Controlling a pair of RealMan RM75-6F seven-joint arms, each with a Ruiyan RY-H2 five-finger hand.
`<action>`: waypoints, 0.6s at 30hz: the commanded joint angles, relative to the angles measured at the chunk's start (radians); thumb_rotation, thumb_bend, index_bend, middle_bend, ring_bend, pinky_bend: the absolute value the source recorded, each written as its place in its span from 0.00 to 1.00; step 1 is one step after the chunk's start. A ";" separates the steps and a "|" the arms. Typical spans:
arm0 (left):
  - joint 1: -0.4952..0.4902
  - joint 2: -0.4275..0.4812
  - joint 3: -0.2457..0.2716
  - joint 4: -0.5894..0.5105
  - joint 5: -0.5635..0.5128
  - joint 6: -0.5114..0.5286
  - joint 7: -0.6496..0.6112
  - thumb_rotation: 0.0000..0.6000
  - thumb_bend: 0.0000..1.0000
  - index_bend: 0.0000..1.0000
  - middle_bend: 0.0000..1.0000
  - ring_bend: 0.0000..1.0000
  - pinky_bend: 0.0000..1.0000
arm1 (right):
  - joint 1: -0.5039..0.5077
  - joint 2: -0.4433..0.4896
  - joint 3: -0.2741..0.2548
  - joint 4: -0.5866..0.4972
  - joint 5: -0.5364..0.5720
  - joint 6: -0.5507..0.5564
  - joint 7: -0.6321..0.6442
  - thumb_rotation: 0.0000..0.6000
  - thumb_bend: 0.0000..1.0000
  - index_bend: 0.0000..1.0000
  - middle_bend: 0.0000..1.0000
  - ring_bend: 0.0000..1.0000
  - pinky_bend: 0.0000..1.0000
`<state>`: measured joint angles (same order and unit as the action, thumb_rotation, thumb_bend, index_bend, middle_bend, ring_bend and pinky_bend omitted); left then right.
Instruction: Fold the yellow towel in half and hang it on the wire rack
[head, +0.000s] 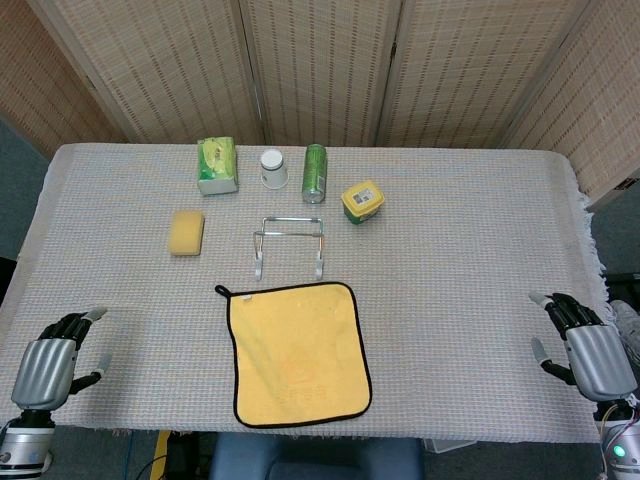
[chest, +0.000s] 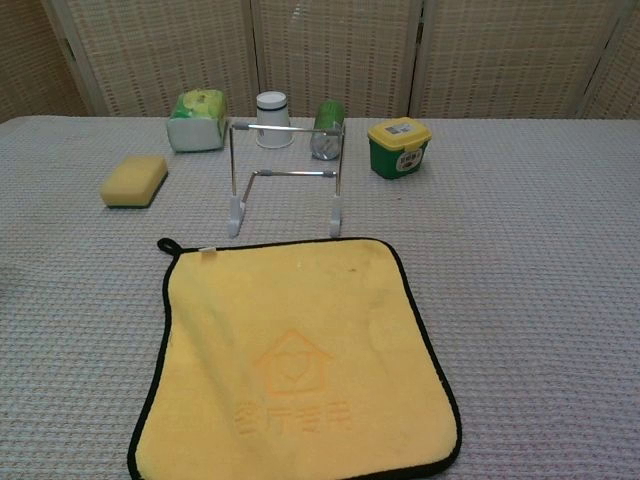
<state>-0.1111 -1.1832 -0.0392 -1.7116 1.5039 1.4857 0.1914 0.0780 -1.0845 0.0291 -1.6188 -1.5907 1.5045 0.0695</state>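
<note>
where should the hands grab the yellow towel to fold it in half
The towel lies flat and spread, near edge toward the robot. Likely best: pinch its two near corners from the robot's side, left hand and right hand one each, then carry them toward the rack.

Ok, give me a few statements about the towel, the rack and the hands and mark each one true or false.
1. The yellow towel lies flat and unfolded on the table. True.
2. The towel already hangs on the wire rack. False: the rack is bare and stands just behind the towel.
3. The left hand is gripping the towel's corner. False: it holds nothing, off near the table's left edge.
4. The right hand holds nothing. True.
5. The yellow sponge sits on top of the towel. False: it lies on the tablecloth, left of the rack.
</note>
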 joint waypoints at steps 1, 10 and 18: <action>0.001 -0.002 0.000 0.002 0.000 0.002 0.000 1.00 0.37 0.22 0.31 0.25 0.35 | 0.001 0.000 -0.001 0.000 -0.001 -0.002 0.000 1.00 0.43 0.15 0.23 0.20 0.26; 0.004 -0.006 0.005 0.016 0.019 0.012 -0.010 1.00 0.37 0.22 0.31 0.25 0.35 | 0.003 -0.001 0.000 0.002 -0.010 0.003 0.004 1.00 0.43 0.15 0.23 0.20 0.26; -0.020 -0.008 0.025 0.061 0.112 0.013 -0.067 1.00 0.37 0.24 0.30 0.27 0.35 | 0.001 -0.001 -0.002 0.003 -0.014 0.008 0.009 1.00 0.43 0.15 0.23 0.20 0.26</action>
<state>-0.1224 -1.1907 -0.0213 -1.6633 1.5945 1.4987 0.1412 0.0789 -1.0850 0.0270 -1.6155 -1.6047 1.5128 0.0783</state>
